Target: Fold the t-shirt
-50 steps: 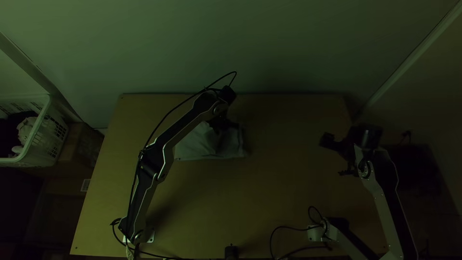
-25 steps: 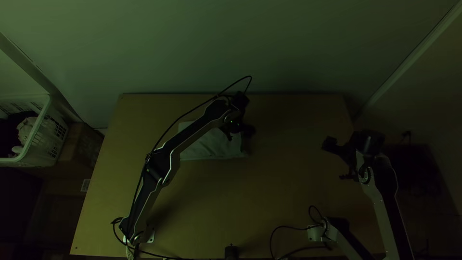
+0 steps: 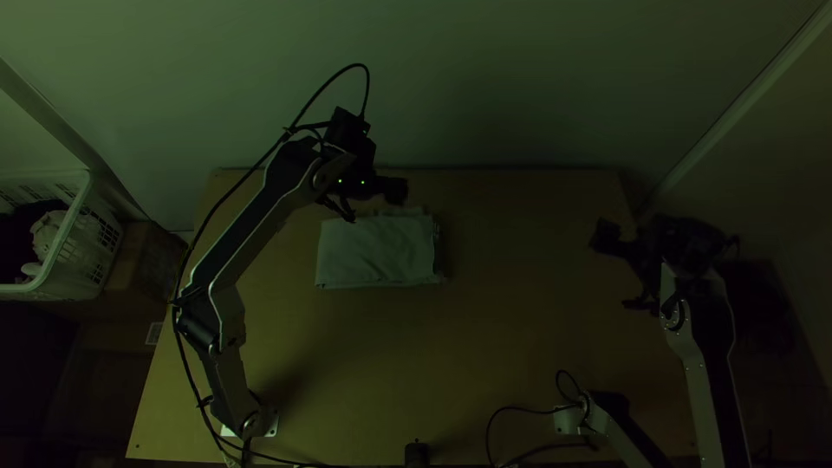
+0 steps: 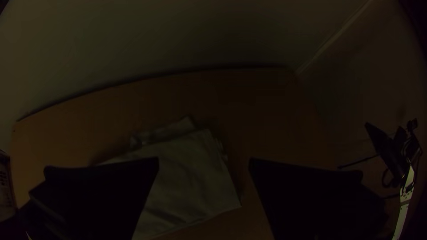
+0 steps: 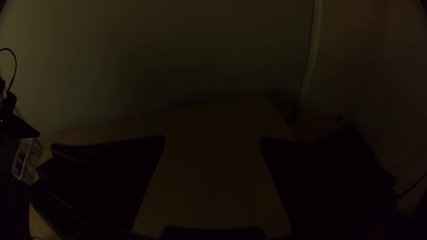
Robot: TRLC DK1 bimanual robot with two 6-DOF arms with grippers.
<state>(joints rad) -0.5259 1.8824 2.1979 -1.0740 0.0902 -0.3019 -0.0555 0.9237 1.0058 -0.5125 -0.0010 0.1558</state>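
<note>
Unclenched, the left gripper (image 3: 373, 204) is held near the far edge of the t-shirt (image 3: 377, 251), its 2 fingertips set well apart. In the left wrist view, part of the cloth is framed by the broad gap of the left gripper (image 4: 204, 162), with more of it hidden behind 1 of the fingers. Whether the cloth is touched cannot be told. Spread wide too, the right gripper (image 3: 620, 270) is held by the right edge of the table (image 3: 485, 364), well apart from the cloth; in the right wrist view, bare tabletop is seen between the 2 fingers of the right gripper (image 5: 213, 140).

The t-shirt is laid on the table as a flat, folded, roughly rectangular bundle, beyond the middle and a little toward the left arm's side. Soft creases are seen across its upper face, and layered edges are shown along the side nearer the right arm. Beyond the far edge of the bundle, a narrow piece of cloth is left jutting out. How many layers are stacked cannot be told.

Off the table's left side, a white slatted basket (image 3: 87, 260) is seen, in which pale cloth (image 3: 48, 234) is held. Beside it, a brown box (image 3: 143, 260) is placed.
</note>
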